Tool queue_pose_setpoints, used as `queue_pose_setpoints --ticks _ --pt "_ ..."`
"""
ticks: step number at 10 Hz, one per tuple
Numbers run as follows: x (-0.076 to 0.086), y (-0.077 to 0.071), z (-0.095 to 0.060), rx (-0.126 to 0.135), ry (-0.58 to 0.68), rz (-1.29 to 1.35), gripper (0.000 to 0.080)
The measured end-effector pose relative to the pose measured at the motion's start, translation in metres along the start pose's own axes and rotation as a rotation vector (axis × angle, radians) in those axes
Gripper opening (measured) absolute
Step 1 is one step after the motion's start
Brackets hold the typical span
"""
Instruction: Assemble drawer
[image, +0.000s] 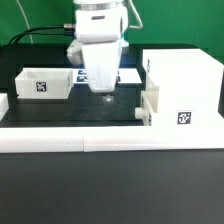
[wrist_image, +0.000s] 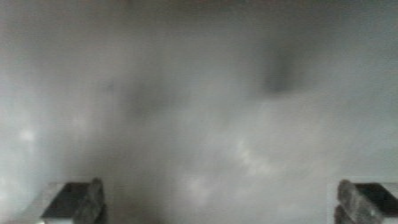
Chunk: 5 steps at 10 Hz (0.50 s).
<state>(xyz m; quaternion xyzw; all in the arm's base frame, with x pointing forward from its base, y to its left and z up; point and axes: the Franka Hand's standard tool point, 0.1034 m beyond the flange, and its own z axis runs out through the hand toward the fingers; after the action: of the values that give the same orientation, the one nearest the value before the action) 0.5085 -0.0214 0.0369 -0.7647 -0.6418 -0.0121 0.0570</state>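
My gripper (image: 103, 88) hangs low over the middle of the black table, in front of the marker board (image: 127, 76). In the wrist view its two fingertips (wrist_image: 71, 202) stand far apart, so the gripper (wrist_image: 221, 203) is open with nothing between them; the rest of that view is a grey blur. A large white drawer box (image: 182, 80) stands at the exterior view's right, with a smaller white part (image: 150, 106) against its left side. A white tagged drawer part (image: 44, 83) lies at the exterior view's left, apart from the gripper.
A white raised border (image: 100, 138) runs along the table's front and turns up at the exterior view's left (image: 3, 108). Black cables hang behind the arm at the back.
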Motion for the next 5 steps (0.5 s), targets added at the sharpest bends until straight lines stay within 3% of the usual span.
queue_pose_setpoints --ticks 5 --pt "-0.056 -0.024 -0.032 -0.030 -0.020 0.080 0.0649"
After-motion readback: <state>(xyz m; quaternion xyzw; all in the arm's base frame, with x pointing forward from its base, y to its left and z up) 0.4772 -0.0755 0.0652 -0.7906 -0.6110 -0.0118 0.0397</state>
